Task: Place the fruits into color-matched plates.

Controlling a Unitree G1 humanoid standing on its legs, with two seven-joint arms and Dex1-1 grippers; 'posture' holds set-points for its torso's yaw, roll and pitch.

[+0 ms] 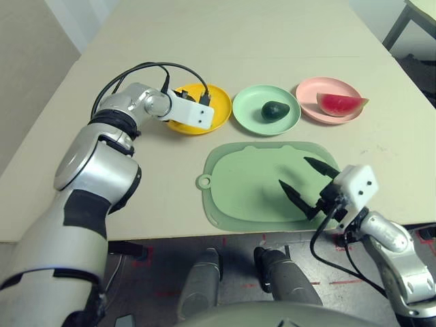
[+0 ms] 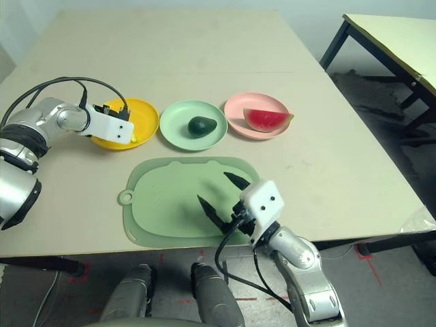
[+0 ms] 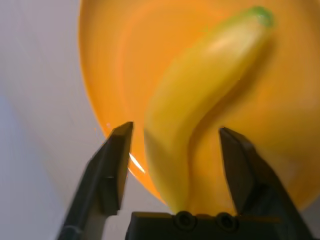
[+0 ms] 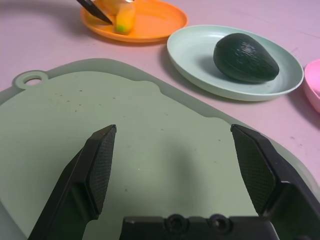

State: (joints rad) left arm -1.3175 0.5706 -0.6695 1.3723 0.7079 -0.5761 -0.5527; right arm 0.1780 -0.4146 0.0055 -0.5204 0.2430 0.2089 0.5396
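Note:
My left gripper [image 3: 176, 130] hovers over the yellow-orange plate [image 1: 219, 109] at the back left. The yellow banana [image 3: 190, 100] lies in that plate between the fingers, which stand open with a gap on each side. The dark green avocado [image 1: 274, 110] rests in the mint green plate [image 1: 248, 121] in the middle. The red watermelon wedge [image 1: 340, 104] lies in the pink plate [image 1: 312, 88] at the right. My right gripper [image 1: 294, 171] hangs open and empty above the near right part of the green cutting board [image 1: 245, 184].
The cutting board, with its ring handle [image 1: 204, 182] pointing left, lies in front of the row of plates near the table's front edge. A black cable loops over my left forearm [image 1: 146, 68]. A second table [image 2: 395, 34] stands at the far right.

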